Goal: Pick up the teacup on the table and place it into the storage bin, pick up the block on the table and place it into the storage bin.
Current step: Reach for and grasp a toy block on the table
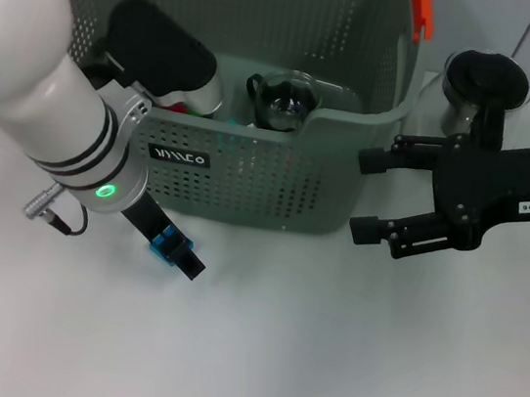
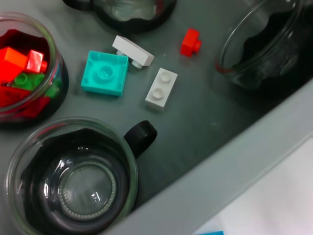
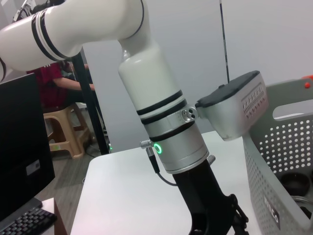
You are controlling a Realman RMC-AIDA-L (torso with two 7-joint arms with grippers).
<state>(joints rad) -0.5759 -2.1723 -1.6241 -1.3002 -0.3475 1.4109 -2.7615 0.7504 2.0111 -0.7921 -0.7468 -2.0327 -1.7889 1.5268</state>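
The left tool (image 1: 177,250) hangs low over the white bench (image 1: 254,345), just outside the front wall of the perforated grey-green storage bin (image 1: 248,181); whether its fingers are spread or closed cannot be told. Inside the bin lie a glass teacup (image 2: 78,178) with a black handle and a glossy turquoise block (image 2: 104,73). The black right tool (image 1: 372,196) hovers spread wide and empty beside the bin's right wall, with another dark glass cup (image 1: 486,83) behind it on the bench.

Perforated matt plastic storage bin (image 1: 249,172), clear glossy glass teacup (image 2: 73,181), smooth plastic blocks (image 2: 104,72), matt white table (image 1: 304,342)
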